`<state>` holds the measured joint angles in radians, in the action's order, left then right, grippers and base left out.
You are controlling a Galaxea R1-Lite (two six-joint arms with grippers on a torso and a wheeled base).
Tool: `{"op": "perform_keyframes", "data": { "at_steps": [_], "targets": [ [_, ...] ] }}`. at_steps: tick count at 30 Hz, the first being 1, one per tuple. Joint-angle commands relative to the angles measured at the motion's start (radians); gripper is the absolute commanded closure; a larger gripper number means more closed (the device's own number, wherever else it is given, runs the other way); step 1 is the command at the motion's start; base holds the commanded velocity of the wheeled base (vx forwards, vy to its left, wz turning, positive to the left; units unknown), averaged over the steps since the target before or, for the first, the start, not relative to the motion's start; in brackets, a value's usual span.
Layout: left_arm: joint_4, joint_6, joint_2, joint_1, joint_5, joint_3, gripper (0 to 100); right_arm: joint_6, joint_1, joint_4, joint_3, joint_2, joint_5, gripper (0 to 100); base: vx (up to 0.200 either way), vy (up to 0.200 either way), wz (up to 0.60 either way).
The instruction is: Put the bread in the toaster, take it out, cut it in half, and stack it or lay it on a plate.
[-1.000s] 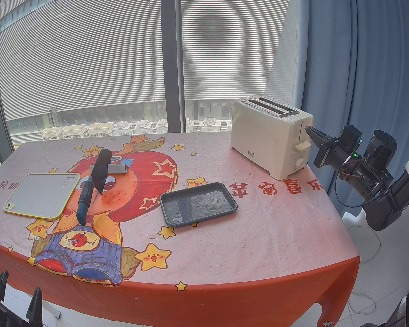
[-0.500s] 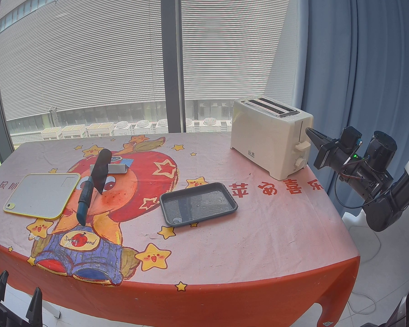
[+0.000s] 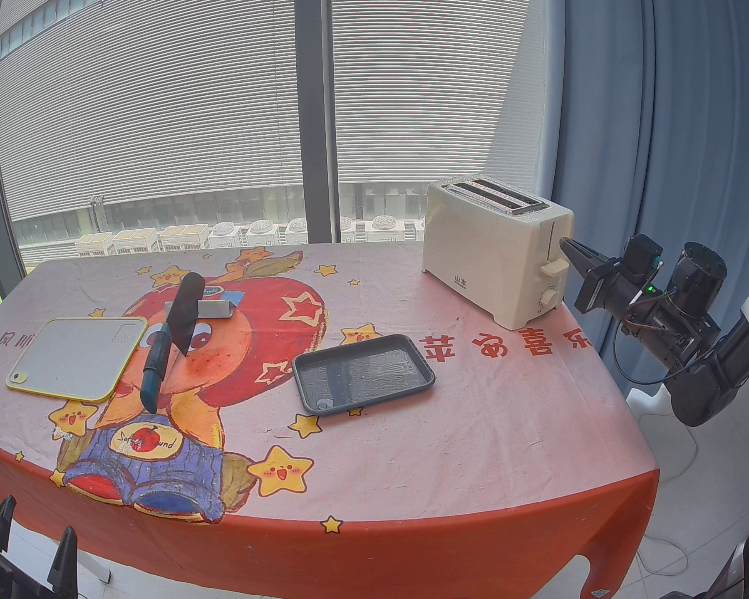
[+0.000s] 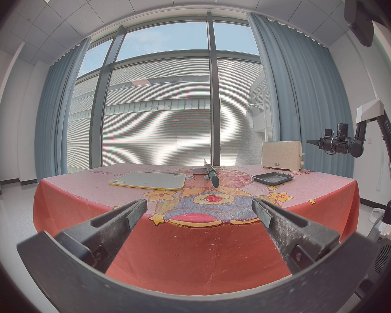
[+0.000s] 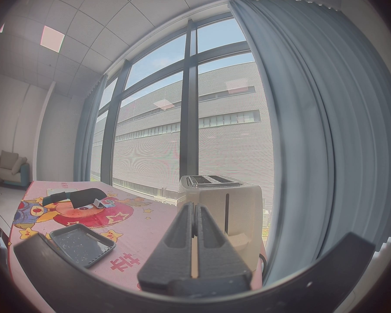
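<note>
Logged toaster (image 3: 495, 251) upright at the far right of the table (image 3: 491, 426), slots up, lever (image 3: 555, 266) on the end facing the right arm. Found right gripper (image 3: 567, 245) pressed together with nothing between the fingers, off the table's right edge, tips just beside the toaster's end and slightly above the lever, not touching it. Found left gripper (image 4: 198, 206) spread wide and empty, low in front of the table's near edge. Cannot tell where the bread is; judged down inside the slots, hidden if so. Noted board (image 3: 79, 358) and knife (image 3: 165, 339) at the left, knife just beside the board; tray (image 3: 362, 373) bare, mid-table. Expect a light slice, soft and easily crushed when fresh, stiffer, crumbly and hot once toasted. Best to take it by the upper edge, pinching across the two flat faces with little force. Beware lifting at a slant and catching the slot rim.
</note>
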<state>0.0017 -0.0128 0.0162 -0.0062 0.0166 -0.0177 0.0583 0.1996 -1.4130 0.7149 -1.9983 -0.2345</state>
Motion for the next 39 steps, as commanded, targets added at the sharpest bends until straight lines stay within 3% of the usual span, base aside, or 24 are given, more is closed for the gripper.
{"op": "perform_keyframes", "data": {
  "at_steps": [1,15,27,39],
  "targets": [
    [0.0,-0.001,-0.012,0.0,0.0,0.018,0,0.0,0.003,0.0,-0.02,0.003,0.0,100,0.0,0.0,0.0],
    [0.0,-0.001,-0.012,0.0,0.0,0.018,0,-0.017,-0.006,0.019,-0.038,0.041,0.0,100,0.0,0.0,0.0],
    [0.0,-0.001,-0.012,0.0,0.0,0.018,0,-0.015,-0.015,0.195,-0.083,0.135,0.0,100,0.0,0.0,0.0],
    [0.0,-0.001,-0.012,0.0,0.0,0.018,0,-0.015,-0.026,0.262,-0.106,0.131,0.0,100,0.0,0.0,0.0]
  ]
}}
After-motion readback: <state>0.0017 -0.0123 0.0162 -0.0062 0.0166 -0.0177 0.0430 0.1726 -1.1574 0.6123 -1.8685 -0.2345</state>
